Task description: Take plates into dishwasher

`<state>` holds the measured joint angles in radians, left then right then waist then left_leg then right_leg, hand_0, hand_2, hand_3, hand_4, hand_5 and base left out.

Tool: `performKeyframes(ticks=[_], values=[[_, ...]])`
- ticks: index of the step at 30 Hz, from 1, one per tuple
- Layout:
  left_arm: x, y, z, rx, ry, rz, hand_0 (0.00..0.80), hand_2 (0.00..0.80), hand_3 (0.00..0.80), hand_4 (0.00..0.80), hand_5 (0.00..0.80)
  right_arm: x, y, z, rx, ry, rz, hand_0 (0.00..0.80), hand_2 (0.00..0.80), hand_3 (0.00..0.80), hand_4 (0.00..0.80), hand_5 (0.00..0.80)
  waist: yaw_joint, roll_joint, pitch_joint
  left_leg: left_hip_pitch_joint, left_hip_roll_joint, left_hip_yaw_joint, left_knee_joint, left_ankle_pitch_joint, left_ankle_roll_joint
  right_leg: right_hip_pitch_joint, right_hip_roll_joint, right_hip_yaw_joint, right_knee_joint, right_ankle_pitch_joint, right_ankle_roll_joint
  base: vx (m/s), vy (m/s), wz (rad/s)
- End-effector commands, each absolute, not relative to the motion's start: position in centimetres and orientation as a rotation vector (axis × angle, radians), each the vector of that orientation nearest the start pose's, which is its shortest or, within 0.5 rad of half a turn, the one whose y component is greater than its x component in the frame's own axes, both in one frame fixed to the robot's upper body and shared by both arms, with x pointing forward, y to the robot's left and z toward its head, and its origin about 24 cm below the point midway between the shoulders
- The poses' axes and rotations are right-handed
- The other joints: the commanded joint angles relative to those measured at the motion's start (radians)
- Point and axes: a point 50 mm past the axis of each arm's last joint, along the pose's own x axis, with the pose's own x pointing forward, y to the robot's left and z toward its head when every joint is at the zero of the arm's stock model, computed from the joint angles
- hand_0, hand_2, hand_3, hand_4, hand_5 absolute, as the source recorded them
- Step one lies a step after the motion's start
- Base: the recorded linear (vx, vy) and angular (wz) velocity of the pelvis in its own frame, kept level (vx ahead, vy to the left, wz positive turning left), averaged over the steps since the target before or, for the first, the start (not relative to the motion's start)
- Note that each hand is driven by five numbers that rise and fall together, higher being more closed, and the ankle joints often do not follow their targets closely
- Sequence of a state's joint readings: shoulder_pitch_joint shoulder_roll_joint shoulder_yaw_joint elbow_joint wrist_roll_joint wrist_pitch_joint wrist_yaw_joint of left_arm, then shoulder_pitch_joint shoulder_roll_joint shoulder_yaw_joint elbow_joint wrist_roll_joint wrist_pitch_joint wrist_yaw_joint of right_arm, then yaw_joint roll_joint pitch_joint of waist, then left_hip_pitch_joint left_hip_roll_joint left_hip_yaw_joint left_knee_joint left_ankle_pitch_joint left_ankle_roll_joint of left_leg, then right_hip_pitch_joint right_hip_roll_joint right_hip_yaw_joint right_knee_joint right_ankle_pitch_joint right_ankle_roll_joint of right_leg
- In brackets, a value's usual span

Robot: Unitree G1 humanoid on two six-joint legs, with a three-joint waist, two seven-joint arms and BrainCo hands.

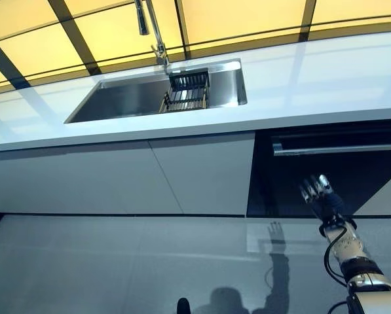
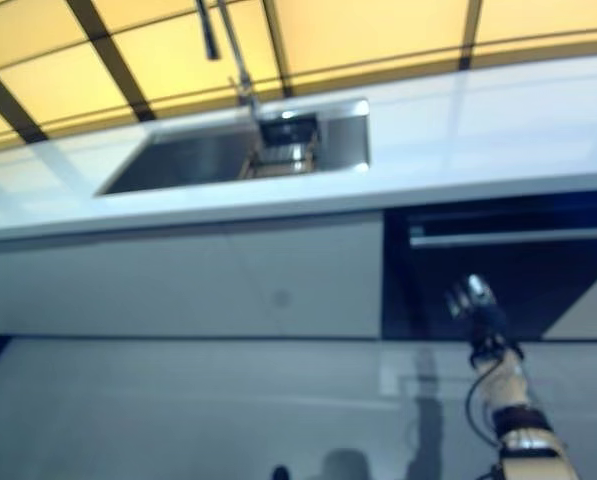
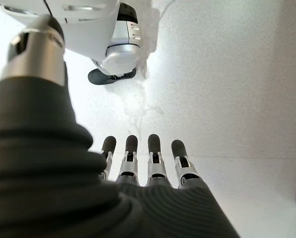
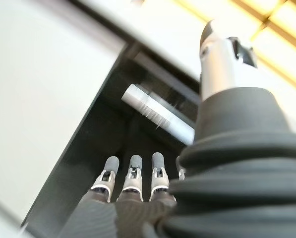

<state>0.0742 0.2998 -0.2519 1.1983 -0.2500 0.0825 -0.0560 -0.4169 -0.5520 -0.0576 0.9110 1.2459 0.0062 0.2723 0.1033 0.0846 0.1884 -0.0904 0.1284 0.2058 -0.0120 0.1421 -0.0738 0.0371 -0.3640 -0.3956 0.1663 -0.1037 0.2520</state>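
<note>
Left eye view showed us a white counter [image 1: 326,85] with a steel sink [image 1: 126,98] set into it. A tall tap [image 1: 152,29] stood behind the sink. Inside the sink, at its right end, we saw a dark rack [image 1: 185,91] with what looked like plates standing in it, but they were too small for us to be sure.

Under the counter, on the right, was the black dishwasher [image 1: 352,176]. Its door was closed, and a long silver handle [image 1: 336,149] ran across the top of it. White cupboard doors [image 1: 116,176] filled the space to the left of the dishwasher.

Our right hand [image 1: 321,196] was raised in front of the dishwasher door, below the handle. It was not touching the handle. In the right wrist view its fingers [image 4: 133,173] were straight and held nothing, with the handle well past their tips.

Our left hand [image 3: 143,173] showed only in the left wrist view. Its fingers were straight too, pointing down at the pale floor [image 3: 237,99], and they held nothing.
</note>
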Motion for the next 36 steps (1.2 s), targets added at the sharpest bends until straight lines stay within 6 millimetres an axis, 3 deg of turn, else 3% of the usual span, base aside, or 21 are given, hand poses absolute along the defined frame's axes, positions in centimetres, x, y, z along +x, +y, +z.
performKeyframes(ticks=[1,5,13,14,17,25,29,33,36], values=[[7.9,27.3,-15.3,0.2,1.323,0.184,0.0,0.0,0.0,0.0,0.0,31.4,-30.7,4.3,0.752,0.045,-0.162,0.0,0.0,0.0,0.0,0.0,0.015,-0.036,0.026,0.076,0.01,-0.015,-0.013,-0.087,-0.038,-0.011,0.088,-0.024,-0.116,0.142,-0.084,0.067,-0.006,-0.11],[7.8,27.3,-15.4,0.195,1.332,0.195,0.0,0.0,0.0,0.0,0.0,30.3,-29.8,2.1,0.73,0.13,-0.181,0.0,0.0,0.0,0.0,0.0,0.009,-0.049,-0.004,0.101,0.018,-0.01,-0.025,-0.091,-0.039,0.014,0.096,-0.019,-0.135,0.143,-0.082,0.07,0.004,-0.11],[7.1,27.3,-15.5,0.169,1.356,0.221,0.0,0.0,0.0,0.0,0.0,25.3,-29.1,-4.4,0.566,0.439,-0.237,0.0,0.0,0.0,0.0,0.0,-0.002,-0.075,-0.07,0.156,0.024,0.004,-0.062,-0.1,-0.041,0.069,0.115,-0.007,-0.205,0.164,-0.069,0.06,0.01,-0.05],[7.0,27.2,-15.5,0.172,1.371,0.222,0.0,0.0,0.0,0.0,0.0,23.8,-28.9,-5.9,0.52,0.519,-0.242,0.0,0.0,0.0,0.0,0.0,-0.007,-0.08,-0.083,0.161,0.022,0.009,-0.069,-0.102,-0.042,0.077,0.118,-0.006,-0.222,0.173,-0.065,0.031,0.016,-0.02],[7.0,27.2,-15.6,0.178,1.386,0.22,0.0,0.0,0.0,0.0,0.0,22.3,-28.6,-7.4,0.441,0.609,-0.258,0.0,0.0,0.0,0.0,0.0,-0.012,-0.083,-0.093,0.163,0.017,0.01,-0.075,-0.103,-0.042,0.078,0.118,-0.003,-0.234,0.182,-0.06,0.0,0.0,0.0],[7.7,25.6,-15.9,0.16,1.421,0.176,0.0,0.0,0.0,0.0,0.0,14.4,-25.9,-13.5,0.213,0.993,-0.272,0.0,0.0,0.0,0.0,0.0,-0.039,-0.104,-0.109,0.173,0.007,0.015,-0.075,-0.115,-0.028,0.073,0.117,0.008,-0.222,0.186,-0.052,0.0,0.0,0.0],[7.4,25.0,-16.2,0.139,1.451,0.175,0.0,0.0,0.0,0.0,0.0,11.4,-24.8,-15.1,0.239,1.123,-0.316,0.0,0.0,0.0,0.0,0.0,-0.045,-0.109,-0.111,0.183,0.007,0.02,-0.075,-0.123,-0.02,0.073,0.118,0.02,-0.214,0.182,-0.051,0.0,0.0,0.0],[7.2,24.5,-16.3,0.128,1.465,0.162,0.0,0.0,0.0,0.0,0.0,10.3,-24.1,-15.7,0.157,1.201,-0.3,0.0,0.0,0.0,0.0,0.0,-0.049,-0.109,-0.115,0.18,0.009,0.022,-0.075,-0.124,-0.017,0.062,0.117,0.031,-0.212,0.184,-0.049,-0.031,-0.005,-0.02],[7.2,24.3,-16.4,0.127,1.465,0.157,0.0,0.0,0.0,0.0,0.0,10.0,-23.7,-15.9,0.189,1.215,-0.322,0.0,0.0,0.0,0.0,0.0,-0.049,-0.109,-0.114,0.183,0.01,0.025,-0.075,-0.126,-0.016,0.062,0.117,0.031,-0.21,0.182,-0.048,-0.027,-0.003,-0.05]])
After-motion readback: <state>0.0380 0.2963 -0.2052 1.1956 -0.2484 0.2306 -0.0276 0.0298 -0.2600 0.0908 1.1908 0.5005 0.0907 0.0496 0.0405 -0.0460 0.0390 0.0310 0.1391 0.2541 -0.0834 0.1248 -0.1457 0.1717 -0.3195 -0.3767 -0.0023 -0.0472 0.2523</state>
